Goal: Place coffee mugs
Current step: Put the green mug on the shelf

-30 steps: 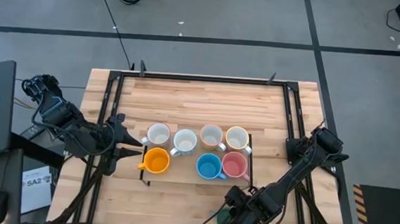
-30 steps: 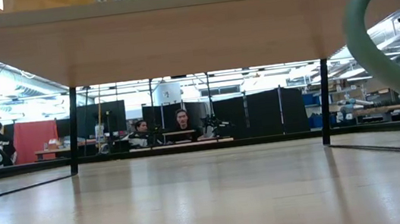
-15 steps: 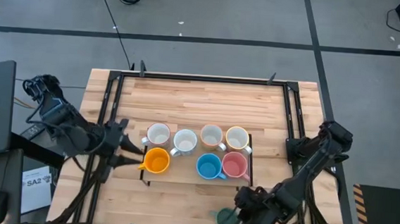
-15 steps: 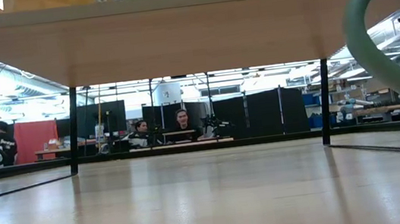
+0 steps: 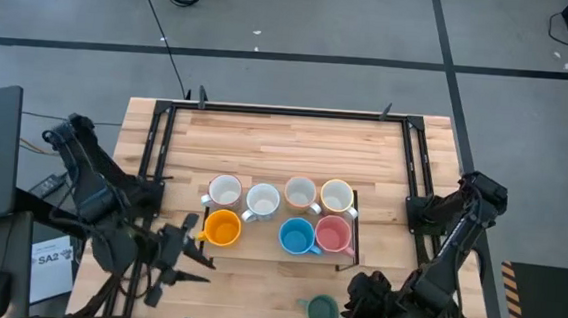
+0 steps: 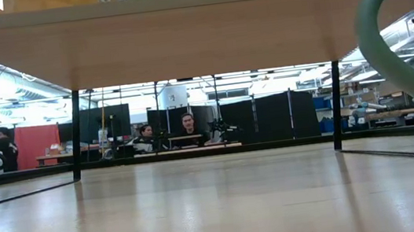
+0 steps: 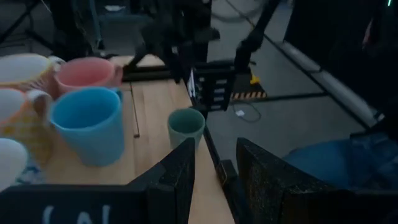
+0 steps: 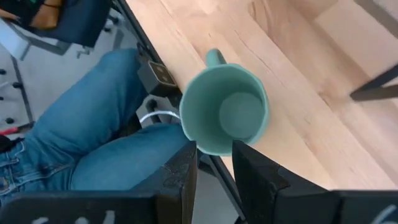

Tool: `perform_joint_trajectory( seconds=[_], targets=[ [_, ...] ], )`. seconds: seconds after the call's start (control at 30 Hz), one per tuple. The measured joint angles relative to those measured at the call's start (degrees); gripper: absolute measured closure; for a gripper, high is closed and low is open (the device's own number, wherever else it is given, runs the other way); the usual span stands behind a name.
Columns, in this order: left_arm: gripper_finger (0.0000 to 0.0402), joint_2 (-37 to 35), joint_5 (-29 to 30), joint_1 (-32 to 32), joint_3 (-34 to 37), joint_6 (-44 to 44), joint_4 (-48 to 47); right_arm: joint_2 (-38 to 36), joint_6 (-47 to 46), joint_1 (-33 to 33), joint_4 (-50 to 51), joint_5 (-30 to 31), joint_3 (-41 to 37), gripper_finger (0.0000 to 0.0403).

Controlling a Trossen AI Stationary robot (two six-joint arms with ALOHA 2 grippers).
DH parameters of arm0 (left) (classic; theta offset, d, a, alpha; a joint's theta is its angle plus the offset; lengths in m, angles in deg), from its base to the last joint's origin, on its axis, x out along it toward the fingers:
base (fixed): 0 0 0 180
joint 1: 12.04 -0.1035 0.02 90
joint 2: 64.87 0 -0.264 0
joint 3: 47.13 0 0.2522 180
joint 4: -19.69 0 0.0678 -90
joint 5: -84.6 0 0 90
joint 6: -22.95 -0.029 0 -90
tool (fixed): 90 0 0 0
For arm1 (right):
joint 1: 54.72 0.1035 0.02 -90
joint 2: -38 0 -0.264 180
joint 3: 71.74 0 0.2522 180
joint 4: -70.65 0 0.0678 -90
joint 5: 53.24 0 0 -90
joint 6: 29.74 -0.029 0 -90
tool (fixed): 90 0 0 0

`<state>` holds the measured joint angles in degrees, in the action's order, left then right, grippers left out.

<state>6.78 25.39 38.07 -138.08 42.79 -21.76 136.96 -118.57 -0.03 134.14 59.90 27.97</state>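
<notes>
Right claw stands parted and empty, fingers just short of the green mug and touching nothing. Left claw is likewise spread and holds nothing. It hangs off the left end of the rack, moving toward the front edge of the table.

Green mug: upright, mouth up, alone near the front edge of the table, well apart from the others. Its handle points away from my right claw.

Handling, as I judge it: ceramic, so stiff, no give under the fingers, glazed and likely slick. Light enough for one arm, but it will chip or break if knocked off. A person's knee in jeans sits right past that edge, so no shoving it forward.

Where to grip: I'd pinch the rim wall, one finger inside and one outside, on the side opposite the handle. The handle looks too thin and curved to hold steady.

Outward: seven mugs already sit on the rack, four white in the back row, orange, blue and pink in front. A gap shows between orange and blue, probably the green one's place.
</notes>
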Motion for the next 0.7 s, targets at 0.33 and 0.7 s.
perform_joint_trajectory(
  seconds=[0.33, 0.7],
  targets=[
    [0.0278, 6.28, 0.0, 0.38, 0.0, 1.15, 0.07, 0.04, 5.77, -0.1, -0.37, 0.87, 0.0, 0.0295],
    [0.0278, 9.94, 0.0, 0.4, 0.0, 3.53, 2.29, 0.04, 9.48, -0.71, -1.36, 0.85, 0.0, 0.0295]
  ],
)
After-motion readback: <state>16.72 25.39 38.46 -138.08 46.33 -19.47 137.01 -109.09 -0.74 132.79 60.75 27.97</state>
